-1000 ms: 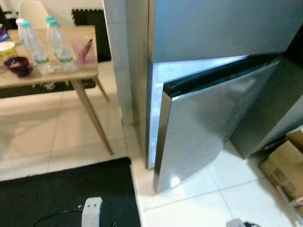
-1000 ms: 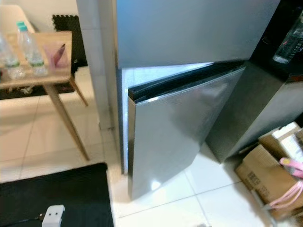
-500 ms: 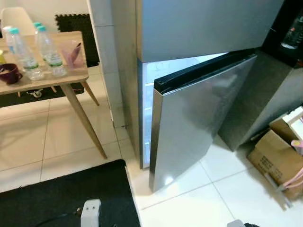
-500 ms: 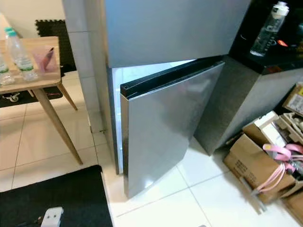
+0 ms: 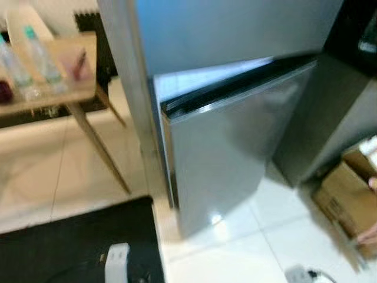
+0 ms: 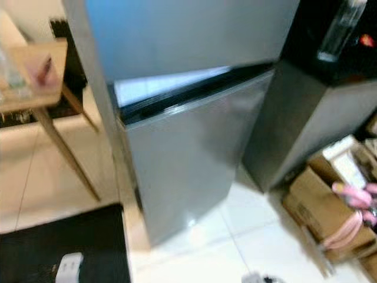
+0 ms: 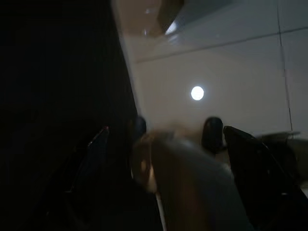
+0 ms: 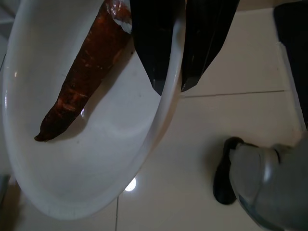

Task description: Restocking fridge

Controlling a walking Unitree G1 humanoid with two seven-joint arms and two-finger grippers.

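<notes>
Right wrist view shows the right gripper (image 8: 167, 89) clenched on the rim of a shallow white ceramic plate (image 8: 91, 183), one black finger on each side of the edge; a long reddish-brown root vegetable, perhaps a sweet potato (image 8: 82, 82), lies loose on the plate in the upper left of that frame, over pale floor tiles (image 8: 202, 144); left wrist view is dark and blurred, the left gripper's (image 7: 166, 159) two black fingers standing apart with nothing that I can make out between them, so it looks released.

Head views, blurred, show the tall grey steel fridge (image 5: 235, 35) in the centre, its lower brushed-steel door (image 5: 230, 159) ajar with a bright strip of lit interior (image 5: 200, 79) above its top edge; a light wooden table with clear plastic water bottles (image 5: 38, 56) sits at the upper left, a brown cardboard box (image 5: 344, 194) at the lower right, a black floor mat (image 5: 70, 247) at the lower left.

Judging from this, the step is carrying the plate to the fridge; doing it well means keeping the plate level so the vegetable cannot roll off, letting the free left claw swing the door wider first, then sliding the plate flat onto a shelf before letting go.
</notes>
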